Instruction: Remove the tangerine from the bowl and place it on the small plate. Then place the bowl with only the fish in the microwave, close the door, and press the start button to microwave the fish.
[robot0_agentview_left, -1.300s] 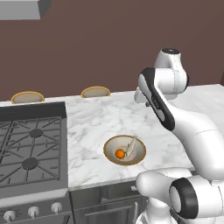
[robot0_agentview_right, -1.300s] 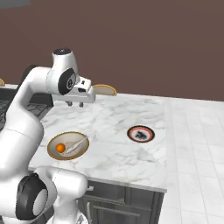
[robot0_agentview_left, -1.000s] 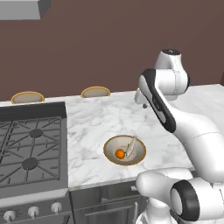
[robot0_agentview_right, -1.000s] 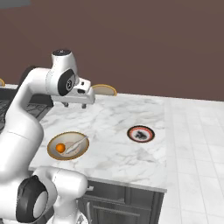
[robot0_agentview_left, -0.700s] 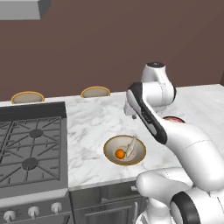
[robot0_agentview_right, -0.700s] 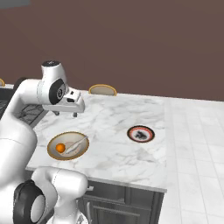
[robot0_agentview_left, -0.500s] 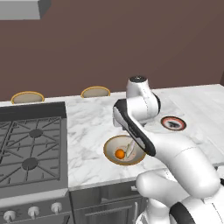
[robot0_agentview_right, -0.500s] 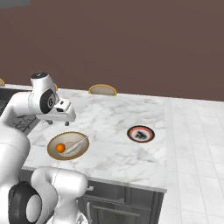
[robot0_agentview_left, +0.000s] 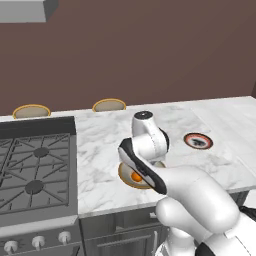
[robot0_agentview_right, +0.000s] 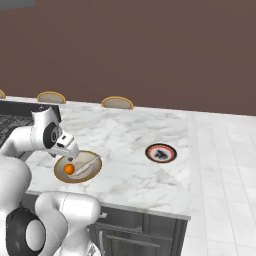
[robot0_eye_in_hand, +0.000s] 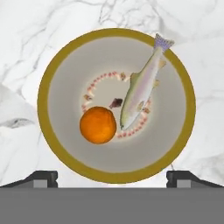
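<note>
One tangerine (robot0_eye_in_hand: 98, 125) lies in the one bowl (robot0_eye_in_hand: 57, 65), beside one fish (robot0_eye_in_hand: 140, 89) whose head nearly touches it — the fish's tail reaches up onto the bowl's rim. The bowl sits near the front edge of the marble counter (robot0_agentview_right: 135, 140). One small plate (robot0_agentview_right: 161, 153) lies on the same counter, well to the right of the bowl and apart from it. Two tan discs (robot0_agentview_right: 117, 102) stand at the far edge of the counter against the wall, and a stove (robot0_agentview_left: 32, 160) lies to the left.

The arm bends forward and down over the bowl, its hand pointing straight at it. The gripper (robot0_eye_in_hand: 112, 177) hangs above the bowl's near rim with its jaws spread wide — nothing is between them.
</note>
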